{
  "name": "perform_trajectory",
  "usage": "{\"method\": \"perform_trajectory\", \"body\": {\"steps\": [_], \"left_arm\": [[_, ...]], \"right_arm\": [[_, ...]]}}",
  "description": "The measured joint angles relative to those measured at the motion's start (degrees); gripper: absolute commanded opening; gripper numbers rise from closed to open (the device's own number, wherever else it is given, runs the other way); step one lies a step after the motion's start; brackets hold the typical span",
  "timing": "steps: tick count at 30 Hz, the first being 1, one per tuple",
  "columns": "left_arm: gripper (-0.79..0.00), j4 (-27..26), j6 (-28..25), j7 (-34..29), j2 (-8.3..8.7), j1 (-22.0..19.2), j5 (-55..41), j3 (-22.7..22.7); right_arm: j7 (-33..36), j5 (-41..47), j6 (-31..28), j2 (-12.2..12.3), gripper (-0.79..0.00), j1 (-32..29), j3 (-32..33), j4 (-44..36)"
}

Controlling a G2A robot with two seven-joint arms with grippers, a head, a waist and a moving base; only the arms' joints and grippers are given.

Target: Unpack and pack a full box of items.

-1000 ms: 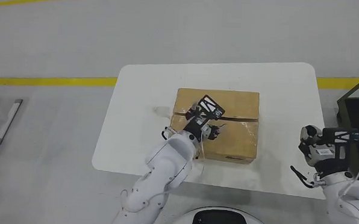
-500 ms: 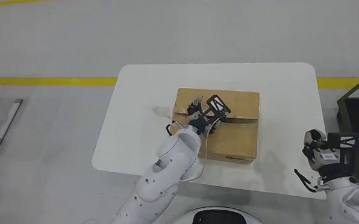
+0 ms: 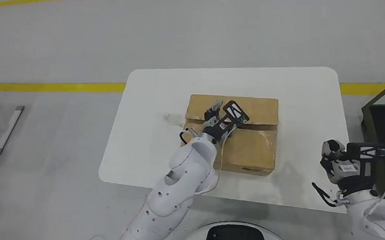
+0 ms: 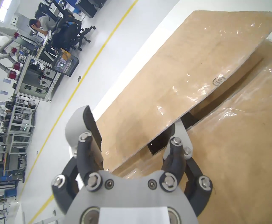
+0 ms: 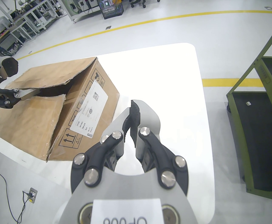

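The left jaws stood wide open astride the free edge of the far flap [image 4: 180, 63] of the box [image 3: 252, 148]. One finger [image 4: 180, 137] was tucked beneath the cardboard and the other finger [image 4: 89, 125] hung above it, so nothing was clamped. That flap was raised a little off the near flap [image 5: 27, 118], which lay roughly flat. The right jaws were closed pad to pad on nothing by the right edge of the counter [image 3: 297, 86], well apart from the box.

The step in hand looked like opening the far flap. It would probably go best if the under finger stayed hooked beneath the edge, or the jaws pinched the flap, and it was then swung up and away about its hinge along the far long side. A straight upward pull might lift or slide the whole box. The idle right arm could steady it.

The box sat upright near the middle of the counter. Its long axis ran across in front of the robot, and the seam between the flaps ran along that axis. The end with the label [image 5: 89, 106] faced the robot's right.
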Motion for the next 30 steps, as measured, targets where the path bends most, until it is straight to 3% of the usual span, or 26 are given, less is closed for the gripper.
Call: {"method": "perform_trajectory", "body": {"steps": [10, 17, 18, 19, 24, 30], "left_arm": [[-0.785, -1.8, -2.3, 1.6, -0.12, 0.8, 1.3, -0.5], [-0.785, -7.0, -5.6, 0.1, 0.08, 3.1, 0.3, -1.6], [-0.619, -7.8, -6.0, -0.1, 0.12, 3.5, 0.2, -1.8], [0.000, -8.5, -6.5, -0.4, 0.16, 3.9, 0.0, -1.9], [0.000, -10.0, -7.7, -0.7, 0.21, 4.5, -0.3, -2.6], [0.000, -6.8, -5.6, 2.8, -0.58, -0.3, 2.3, -1.4]], "right_arm": [[0.8, -0.1, -0.2, 0.1, -0.785, 0.8, -0.1, 0.2], [1.0, -0.2, -0.1, 0.1, -0.785, 0.9, -0.1, -0.1], [1.0, -0.2, 0.0, 0.1, -0.785, 0.8, -0.1, -0.1], [1.0, -0.1, 0.0, 0.1, -0.785, 0.8, -0.1, -0.1], [0.9, 0.1, 0.0, 0.2, -0.785, 0.9, 0.0, -0.2], [0.9, 0.3, 0.0, 0.2, -0.785, 0.9, 0.0, -0.5]]}}
